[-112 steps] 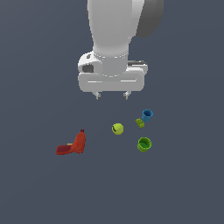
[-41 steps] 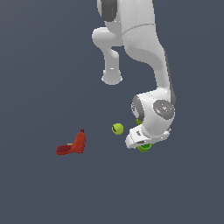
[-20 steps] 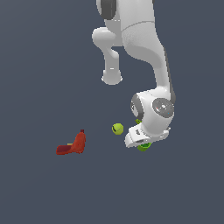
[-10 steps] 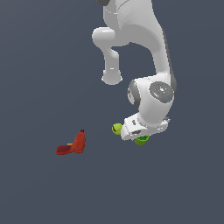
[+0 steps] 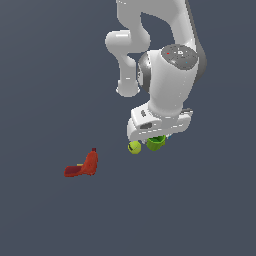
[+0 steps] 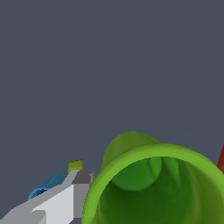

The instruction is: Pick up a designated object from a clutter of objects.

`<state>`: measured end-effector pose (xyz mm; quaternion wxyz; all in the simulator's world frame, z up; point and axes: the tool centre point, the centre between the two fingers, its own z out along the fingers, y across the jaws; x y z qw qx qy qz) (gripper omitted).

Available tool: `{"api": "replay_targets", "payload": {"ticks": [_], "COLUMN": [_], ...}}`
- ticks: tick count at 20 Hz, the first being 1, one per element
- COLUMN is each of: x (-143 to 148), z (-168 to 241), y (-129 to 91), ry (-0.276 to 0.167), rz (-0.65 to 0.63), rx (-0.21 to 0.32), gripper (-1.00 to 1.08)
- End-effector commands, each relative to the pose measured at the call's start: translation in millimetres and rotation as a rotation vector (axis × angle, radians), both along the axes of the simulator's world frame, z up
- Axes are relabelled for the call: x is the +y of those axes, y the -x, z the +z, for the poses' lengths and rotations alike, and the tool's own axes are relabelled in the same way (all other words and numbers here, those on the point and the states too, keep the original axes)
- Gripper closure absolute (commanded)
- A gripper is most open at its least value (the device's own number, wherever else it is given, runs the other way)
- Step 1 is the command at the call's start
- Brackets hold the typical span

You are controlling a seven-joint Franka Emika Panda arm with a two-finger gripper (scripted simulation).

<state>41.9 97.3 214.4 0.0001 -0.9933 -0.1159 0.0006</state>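
Note:
The designated object, a lime-green cup (image 5: 156,143) with a darker green inside, hangs under the white hand, off the floor. My gripper (image 5: 158,139) is shut on it, and the hand hides most of the fingers in the exterior view. In the wrist view the cup (image 6: 153,188) fills the near field with its mouth toward the camera, and one grey fingertip (image 6: 82,189) presses against its rim. Of the clutter of objects, the yellow-green ball (image 5: 134,147) lies just to the exterior view's left of the cup, and the blue cup (image 6: 45,187) and tiny green block (image 6: 75,166) show beyond the finger.
A red bottle-like object (image 5: 82,166) lies on the dark floor well toward the exterior view's left. Its edge (image 6: 221,160) shows at the border of the wrist view. The white arm rises above the hand.
The hand has risen from the floor with the green cup in it and shifted toward the exterior view's left. The ball and the red object stay put.

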Motion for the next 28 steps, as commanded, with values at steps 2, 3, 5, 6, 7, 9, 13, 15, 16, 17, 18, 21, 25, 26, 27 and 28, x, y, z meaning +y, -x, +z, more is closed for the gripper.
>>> {"api": "replay_targets", "payload": {"ticks": [2, 3, 5, 6, 7, 9, 13, 15, 16, 17, 18, 21, 25, 26, 27, 28], "x": [-16, -20, -29, -33, -38, -46, -61, -68, -71, -74, -76, -82, -88, -88, -89, -89], "z": [42, 53, 76, 88, 99, 121, 161, 177, 185, 192, 198, 214, 227, 229, 231, 232], "y": [7, 8, 12, 13, 15, 18, 23, 24, 25, 26, 26, 27, 28, 28, 28, 28], "ry": [-0.001, -0.002, -0.002, -0.002, -0.002, -0.002, -0.002, -0.002, -0.002, -0.002, -0.002, -0.001, -0.001, -0.001, -0.001, 0.0], "rz": [0.0, 0.001, 0.001, 0.001, 0.001, 0.001, 0.001, 0.0, 0.0, 0.0, 0.0, 0.0, 0.0, 0.0, 0.0, 0.0], "rx": [-0.001, -0.001, -0.001, -0.001, -0.001, -0.001, -0.001, -0.001, -0.001, -0.001, -0.001, -0.001, -0.001, -0.001, -0.001, -0.001], "gripper": [1.08, 1.08, 1.08, 1.08, 1.08, 1.08, 1.08, 1.08, 1.08, 1.08, 1.08, 1.08, 1.08, 1.08, 1.08, 1.08]}}
